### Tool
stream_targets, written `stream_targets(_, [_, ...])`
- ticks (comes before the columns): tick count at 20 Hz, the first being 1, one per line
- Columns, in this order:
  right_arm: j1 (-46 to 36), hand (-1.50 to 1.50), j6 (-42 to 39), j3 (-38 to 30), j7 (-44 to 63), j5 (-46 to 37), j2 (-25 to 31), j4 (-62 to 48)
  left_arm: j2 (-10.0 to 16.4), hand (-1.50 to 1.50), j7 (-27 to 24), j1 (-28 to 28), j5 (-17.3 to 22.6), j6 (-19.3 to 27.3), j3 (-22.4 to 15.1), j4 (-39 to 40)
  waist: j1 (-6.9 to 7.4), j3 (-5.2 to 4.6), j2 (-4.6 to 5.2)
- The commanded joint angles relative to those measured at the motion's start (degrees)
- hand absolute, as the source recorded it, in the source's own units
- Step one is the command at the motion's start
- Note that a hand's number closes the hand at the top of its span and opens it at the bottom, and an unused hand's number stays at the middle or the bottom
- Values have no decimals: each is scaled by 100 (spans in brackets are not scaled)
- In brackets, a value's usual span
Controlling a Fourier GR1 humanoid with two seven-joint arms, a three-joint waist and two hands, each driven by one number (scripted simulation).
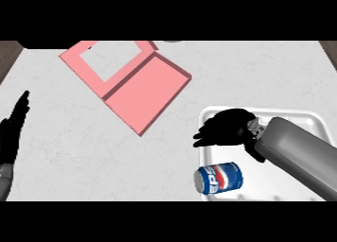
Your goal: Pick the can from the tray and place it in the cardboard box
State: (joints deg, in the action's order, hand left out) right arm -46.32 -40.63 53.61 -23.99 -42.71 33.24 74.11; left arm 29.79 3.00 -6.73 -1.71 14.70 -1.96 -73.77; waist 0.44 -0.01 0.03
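Just below my right hand [223,127], on the side nearer me, the can [218,178] lies on its side at the tray's near left corner. Its long axis runs roughly left to right, silver end facing left. The white marbled tabletop [73,142] fills the view, with brown wood beyond its far corners. Up and left of the hand sits the pink cardboard box [146,90], flaps spread open. The white tray [296,113] lies under the hand. My fingers hang half-bent and relaxed, holding nothing. My left hand [17,113] rests straight-fingered at the left edge. The can is blue with a red, white and blue logo.
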Motion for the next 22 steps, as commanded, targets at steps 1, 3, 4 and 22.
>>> stream_targets(1, [80, -150, -534, -69, -330, -40, -93, 81, 178, 0, 147, 347, 135, -239, 177, -595, 28, 2, -18])
stream_targets(3, [304, -150, -479, -88, -339, 6, -86, 223, 91, 0, 207, 289, 31, -221, 145, -478, -6, 1, -14])
stream_targets(4, [127, -150, -461, -65, -496, -53, -142, -35, 27, 0, 281, -321, -1, -236, 207, 84, -38, -1, 8])
stream_targets(22, [1114, -150, -841, 368, 577, -179, 516, 1738, -332, 0, 42, 256, -399, -115, 251, -313, -39, 1, -14])
